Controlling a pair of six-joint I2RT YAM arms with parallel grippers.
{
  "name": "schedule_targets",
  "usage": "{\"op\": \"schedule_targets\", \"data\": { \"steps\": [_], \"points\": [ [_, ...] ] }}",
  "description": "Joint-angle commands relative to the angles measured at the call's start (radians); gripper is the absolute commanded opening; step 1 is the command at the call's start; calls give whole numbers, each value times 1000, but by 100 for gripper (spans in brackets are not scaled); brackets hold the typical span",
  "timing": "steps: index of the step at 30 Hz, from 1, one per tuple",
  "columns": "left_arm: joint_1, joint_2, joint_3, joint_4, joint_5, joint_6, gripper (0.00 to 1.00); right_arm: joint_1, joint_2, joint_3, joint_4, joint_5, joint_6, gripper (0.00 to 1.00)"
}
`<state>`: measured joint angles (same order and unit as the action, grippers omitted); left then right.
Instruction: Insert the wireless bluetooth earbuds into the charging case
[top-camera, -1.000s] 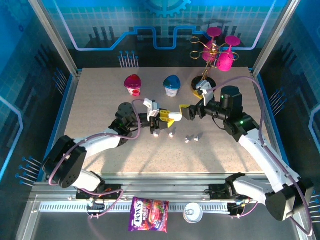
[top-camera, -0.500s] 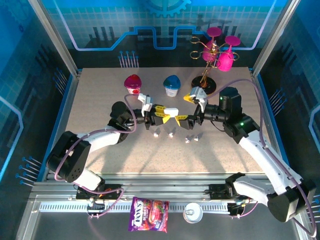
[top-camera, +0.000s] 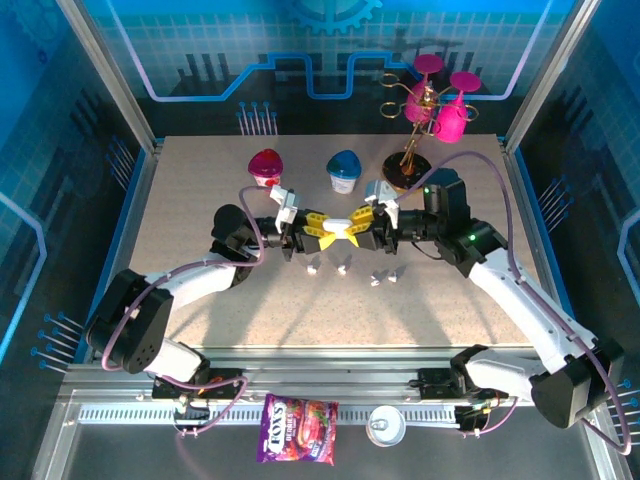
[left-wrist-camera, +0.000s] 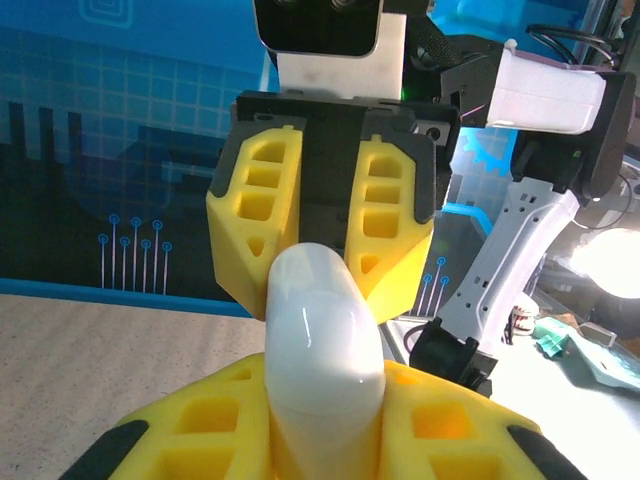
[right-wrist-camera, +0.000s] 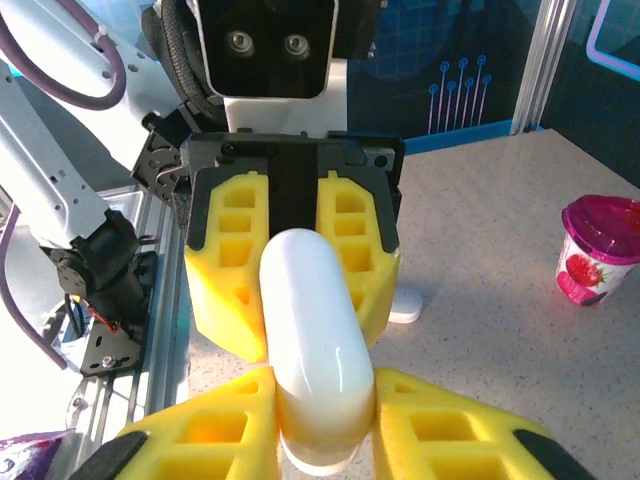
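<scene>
The left gripper (left-wrist-camera: 325, 392) is clamped narrow on the case (left-wrist-camera: 322, 320), a smooth, glossy white pebble with rounded ends. Its chunky yellow fingers (left-wrist-camera: 200, 440), moulded with square cut-out pockets and dark corners, press both flanks. The right gripper (right-wrist-camera: 320, 400) meets it tip to tip and is closed on the case's other end, built the same. The case bridges the two, held off the speckled, matte table (top-camera: 200, 200). The earbuds (top-camera: 343, 268), four tiny white stemmed pieces, lie loose on the table just beneath the meeting fingertips, towards the arm bases, in two pairs. They are apart from the case.
</scene>
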<state>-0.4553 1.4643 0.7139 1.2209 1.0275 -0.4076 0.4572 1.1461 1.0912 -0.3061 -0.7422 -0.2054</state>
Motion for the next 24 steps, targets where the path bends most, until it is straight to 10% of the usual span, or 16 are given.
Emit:
{"op": "schedule_targets", "data": {
  "steps": [1, 24],
  "points": [
    [-8, -27, 31, 29, 45, -30, 0, 9, 14, 36, -20, -56, -18, 18],
    [-8, -25, 28, 31, -7, -59, 37, 7, -32, -51, 166, -12, 76, 12]
  ]
}}
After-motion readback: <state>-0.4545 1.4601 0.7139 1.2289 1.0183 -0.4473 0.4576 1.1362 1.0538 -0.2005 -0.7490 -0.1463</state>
